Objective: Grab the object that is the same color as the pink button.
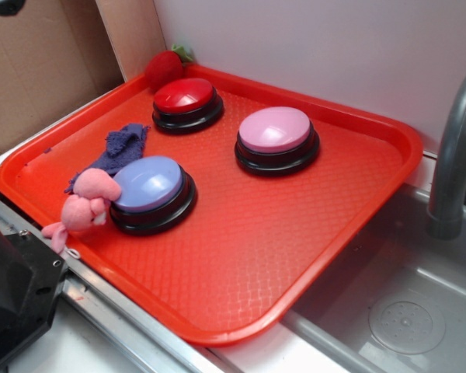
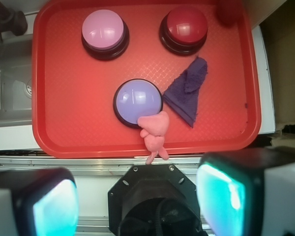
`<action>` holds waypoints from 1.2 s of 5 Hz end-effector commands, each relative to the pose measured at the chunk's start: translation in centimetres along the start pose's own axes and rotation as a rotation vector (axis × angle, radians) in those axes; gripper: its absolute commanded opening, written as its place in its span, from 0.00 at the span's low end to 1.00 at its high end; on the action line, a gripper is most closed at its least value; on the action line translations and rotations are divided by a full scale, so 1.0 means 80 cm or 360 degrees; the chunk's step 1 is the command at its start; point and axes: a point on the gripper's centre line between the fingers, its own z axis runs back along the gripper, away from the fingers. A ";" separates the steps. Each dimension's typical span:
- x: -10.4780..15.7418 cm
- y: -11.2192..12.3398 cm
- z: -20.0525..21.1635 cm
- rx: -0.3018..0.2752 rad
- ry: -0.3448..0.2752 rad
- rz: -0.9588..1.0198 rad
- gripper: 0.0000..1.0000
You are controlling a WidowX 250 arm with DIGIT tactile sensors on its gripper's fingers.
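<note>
Gripper (image 2: 137, 201): hanging high above the tray's near rim and looking straight down, its two fingers (image 2: 238, 196) standing wide apart with nothing between them.
Plush (image 1: 84, 208): lying across the tray's (image 1: 311, 256) near rim, head touching the blue button (image 1: 149, 190), legs hanging off the rim towards the metal rail.
Pink button (image 1: 276, 138): sitting well apart from the plush, beyond the blue button, towards the tray's far side.
Cloth (image 1: 118, 151): lying crumpled just beside the blue button and stopping short of the plush's head.
Red button (image 1: 186, 102): standing beyond the cloth, with a strawberry (image 1: 165, 67) at the tray corner behind it.
Both views: showing a grey faucet (image 1: 454, 167) and sink basin beside the tray; the fingers are not showing in the exterior view.
Wrist only: showing the open fingers.
</note>
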 end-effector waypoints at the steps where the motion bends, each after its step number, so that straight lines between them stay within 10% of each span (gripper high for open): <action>1: 0.000 0.000 0.000 0.0000 0.0000 0.0000 1.00; 3: 0.006 0.009 -0.062 0.0028 -0.0084 -0.0105 1.00; 6: 0.012 0.035 -0.170 0.0173 0.0058 -0.0210 1.00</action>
